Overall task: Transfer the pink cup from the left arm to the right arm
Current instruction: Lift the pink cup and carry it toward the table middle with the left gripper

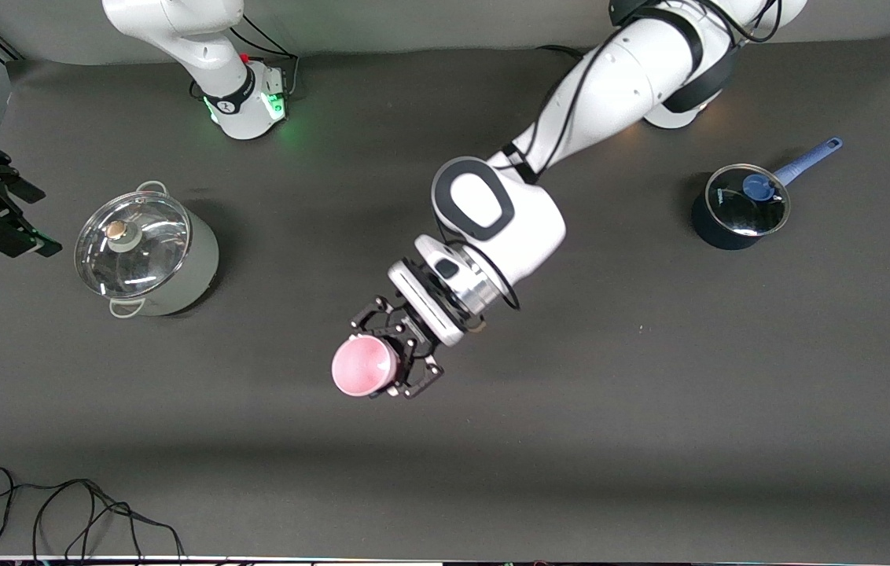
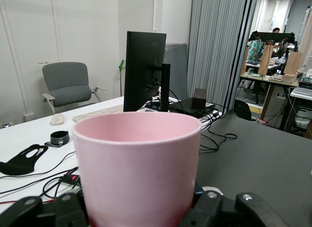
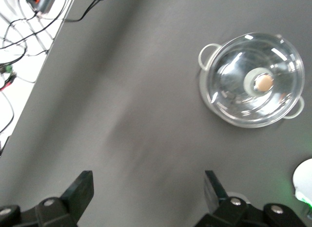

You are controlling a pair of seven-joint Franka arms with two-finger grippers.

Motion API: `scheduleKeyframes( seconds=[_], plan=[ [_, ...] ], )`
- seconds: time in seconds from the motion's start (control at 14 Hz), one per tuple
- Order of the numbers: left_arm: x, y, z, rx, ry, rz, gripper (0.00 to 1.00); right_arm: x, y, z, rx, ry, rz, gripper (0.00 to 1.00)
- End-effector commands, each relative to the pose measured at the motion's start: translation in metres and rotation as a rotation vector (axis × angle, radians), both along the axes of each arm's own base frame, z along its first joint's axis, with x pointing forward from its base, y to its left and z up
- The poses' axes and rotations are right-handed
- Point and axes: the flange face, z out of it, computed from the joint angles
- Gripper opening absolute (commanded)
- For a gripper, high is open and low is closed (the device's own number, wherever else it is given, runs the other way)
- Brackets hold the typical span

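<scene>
The pink cup (image 1: 365,365) hangs upright over the middle of the table, its open mouth facing up. My left gripper (image 1: 384,358) is shut on the cup's lower sides, with the arm reaching in level from its base. In the left wrist view the pink cup (image 2: 139,168) fills the foreground between the black fingers (image 2: 214,210). My right gripper (image 1: 3,214) is moving at the right arm's end of the table, beside the steel pot. Its fingers are open with nothing between them, and the right gripper (image 3: 147,180) looks down on bare mat.
A steel pot with a glass lid (image 1: 145,250) (image 3: 253,80) stands toward the right arm's end. A dark blue saucepan with a lid (image 1: 740,206) stands toward the left arm's end. A loose black cable (image 1: 83,511) lies at the table edge nearest the front camera.
</scene>
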Motion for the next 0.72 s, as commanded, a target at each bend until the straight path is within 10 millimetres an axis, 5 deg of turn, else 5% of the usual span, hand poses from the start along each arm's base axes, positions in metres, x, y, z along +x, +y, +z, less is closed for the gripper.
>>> scheduleKeyframes(
  seconds=[0.0,0.64],
  plan=[
    [-0.007,-0.006,0.012,-0.013,-0.004,0.023,0.0,0.019,0.028,0.01,0.052,-0.03,0.021,1.0],
    [-0.025,-0.02,0.022,-0.011,-0.009,0.033,0.0,0.067,0.147,-0.006,0.059,-0.082,0.145,1.0]
  ],
)
